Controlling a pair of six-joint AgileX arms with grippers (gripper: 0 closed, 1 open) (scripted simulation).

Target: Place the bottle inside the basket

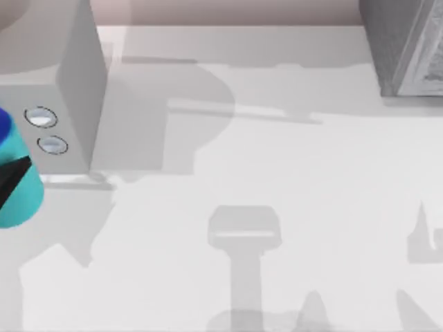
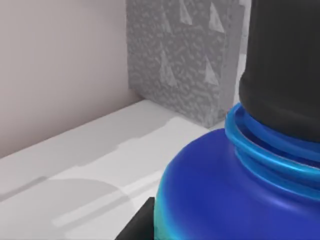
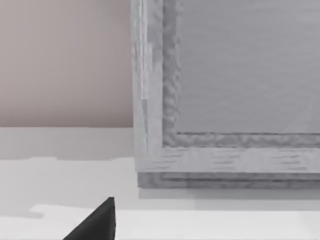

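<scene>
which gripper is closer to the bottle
Left. The left gripper sits at the bottle by the table's left edge; the right gripper's finger faces the grey basket, far right.

Pale grey boxy appliance with two round silver knobs [image 1: 41,117], black wedge-shaped finger [image 1: 14,178], matte surfaces

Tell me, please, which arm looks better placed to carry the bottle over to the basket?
Left, probably. The bottle sits at the table's left edge with a dark finger across it, filling the left wrist view, while the grey basket stands far right.
</scene>
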